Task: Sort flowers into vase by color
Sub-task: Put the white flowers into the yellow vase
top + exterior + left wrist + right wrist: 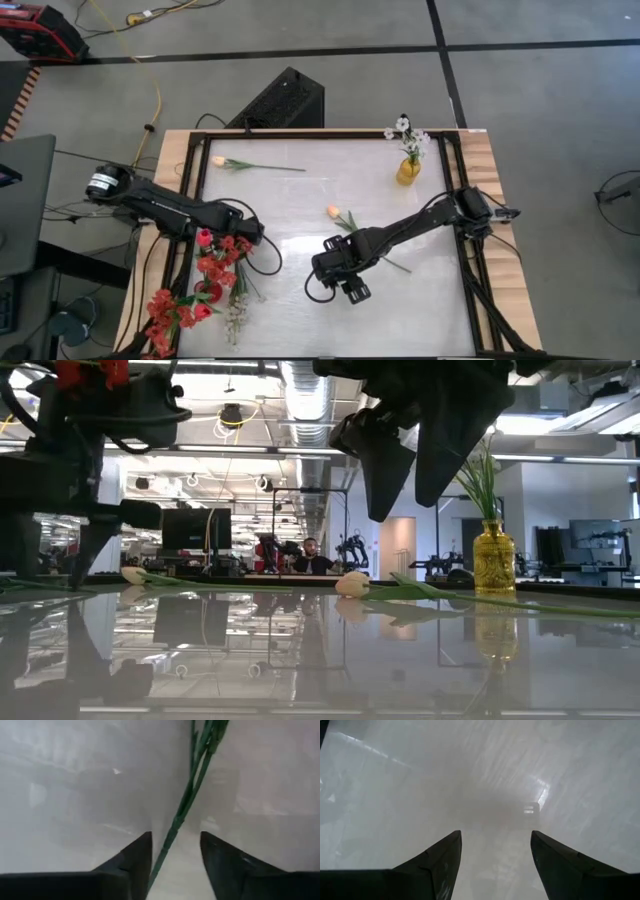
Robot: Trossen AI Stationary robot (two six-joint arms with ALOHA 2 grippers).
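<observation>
Straddling green stem (182, 815) — left gripper (175, 852) parted

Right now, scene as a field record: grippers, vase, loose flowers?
left gripper: open, a green stem running between its fingers, beside the red flowers at the table's left front
right gripper: open, empty, above bare table mid-front
vase: amber, far right, holds white blossoms
loose peach tulips: one far left, one at centre

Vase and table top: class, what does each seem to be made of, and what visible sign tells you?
The vase looks like amber glass: glossy, translucent, light showing through. The table top looks like a polished hard sheet, perhaps acrylic or laminate: it mirrors the vase and the room. Neither is certain from looks alone.
</observation>
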